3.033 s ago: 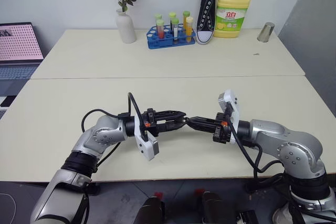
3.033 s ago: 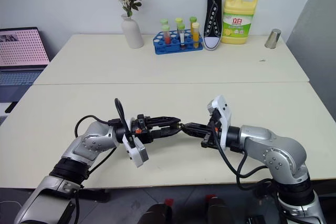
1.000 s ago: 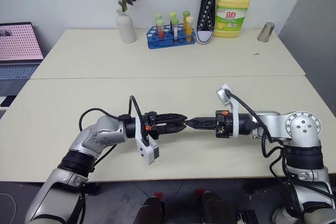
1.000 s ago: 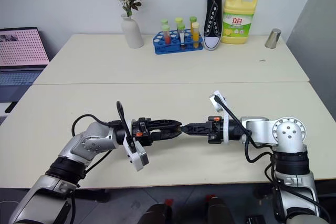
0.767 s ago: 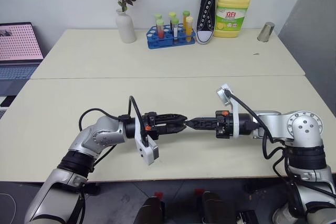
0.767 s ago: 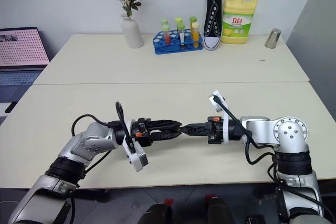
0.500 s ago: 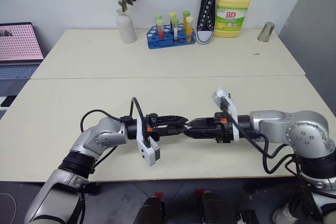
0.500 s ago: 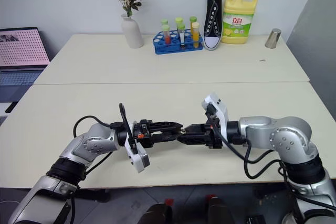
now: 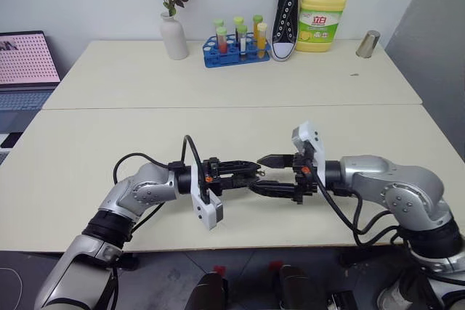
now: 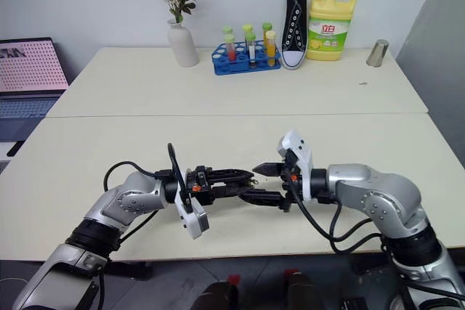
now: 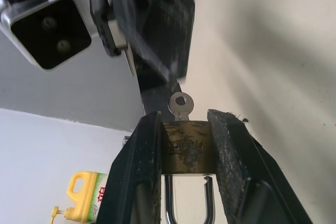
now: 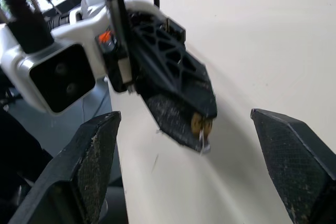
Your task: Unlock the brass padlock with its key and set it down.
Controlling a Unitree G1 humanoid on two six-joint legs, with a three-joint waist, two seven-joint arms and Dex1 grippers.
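My left gripper (image 9: pixel 251 173) is held level over the near table, shut on the brass padlock (image 11: pixel 188 148). The padlock's silvery shackle (image 11: pixel 189 205) lies back between the fingers (image 11: pixel 144 150). The key (image 11: pixel 180 104) sticks out of the padlock body, its round head free of any grip. In the right wrist view the padlock (image 12: pixel 199 123) shows as a brass spot at the left finger's tip. My right gripper (image 9: pixel 266 174) faces the left one, open, one finger above and one below the left fingertips, touching neither the key nor the padlock.
Along the back of the far table stand a white vase with flowers (image 9: pixel 174 34), a blue test-tube rack (image 9: pixel 235 47), an upright black shoe (image 9: pixel 285 11), a yellow detergent bottle (image 9: pixel 323 17) and a metal cup (image 9: pixel 368 43). A laptop (image 9: pixel 25 63) sits at the far left.
My right gripper has let go of the key, opened wide and rolled, so its fingers now stand above and below the left fingertips. The left gripper has kept still with the padlock.
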